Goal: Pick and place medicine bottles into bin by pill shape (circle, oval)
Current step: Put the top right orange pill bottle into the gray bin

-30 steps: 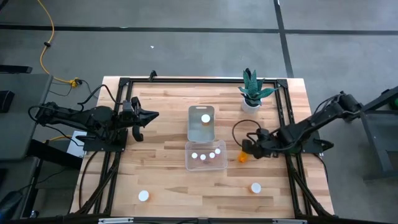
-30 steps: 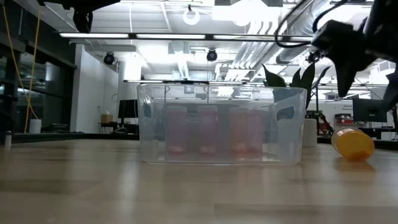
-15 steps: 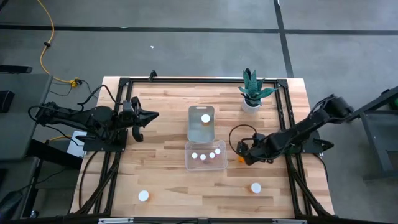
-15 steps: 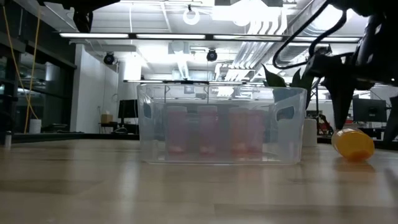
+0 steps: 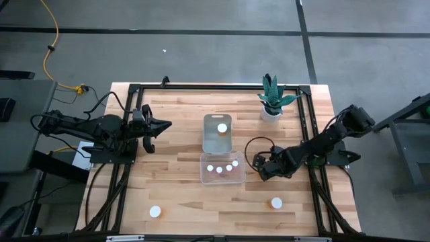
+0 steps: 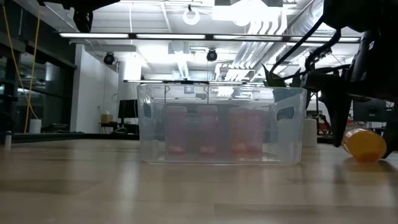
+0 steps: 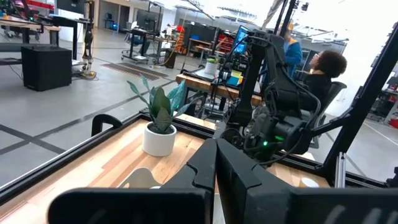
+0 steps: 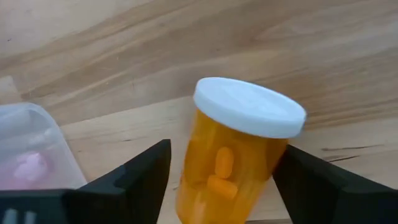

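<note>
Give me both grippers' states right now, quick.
Left gripper: shut, empty.
Right gripper: open, fingers either side of the lying medicine bottle, not yet clamped.

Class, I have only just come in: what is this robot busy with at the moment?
It is sorting pill bottles into bins. The right gripper is down at a bottle lying on its side beside the near bin, fingers open either side of it, not yet closed. That bin holds several bottles; the far bin holds one. Two more bottles stand near the table's front edge. The left gripper waits at the left.
</note>
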{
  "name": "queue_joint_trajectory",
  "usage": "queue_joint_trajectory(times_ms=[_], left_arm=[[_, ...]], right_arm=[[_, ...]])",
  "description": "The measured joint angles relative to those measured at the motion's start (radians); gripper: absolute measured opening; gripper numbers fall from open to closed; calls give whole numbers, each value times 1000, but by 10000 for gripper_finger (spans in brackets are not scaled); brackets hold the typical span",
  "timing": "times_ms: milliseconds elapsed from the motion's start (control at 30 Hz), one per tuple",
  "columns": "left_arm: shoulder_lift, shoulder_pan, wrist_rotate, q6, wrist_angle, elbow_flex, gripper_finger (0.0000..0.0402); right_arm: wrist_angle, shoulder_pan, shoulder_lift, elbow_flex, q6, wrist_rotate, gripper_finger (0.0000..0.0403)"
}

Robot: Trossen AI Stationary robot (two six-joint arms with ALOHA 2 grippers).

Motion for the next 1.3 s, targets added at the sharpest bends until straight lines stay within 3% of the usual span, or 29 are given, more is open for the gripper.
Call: queue_joint_trajectory(times_ms=[267, 433, 633, 800, 900, 1100, 1300], left_arm=[[0, 0, 0, 0, 0, 0, 0], [0, 0, 0, 0, 0, 0, 0], [0, 0, 0, 0, 0, 0, 0], [0, 0, 0, -1, 1, 0, 0], [0, 0, 0, -3, 2, 0, 0], [0, 0, -1, -3, 2, 0, 0], [1, 0, -12, -3, 1, 0, 0]], right_arm=[[-17, 0, -8, 2, -39, -30, 166], [-58, -1, -53, 40, -146, 5, 157], [-52, -52, -128, 138, -516, 210, 178], [202, -131, -124, 198, -1038, 296, 180], [333, -203, -101, 206, -1257, 292, 181], [403, -354, -31, 236, -1409, 169, 181], [616, -393, 64, 241, -1587, 123, 181]])
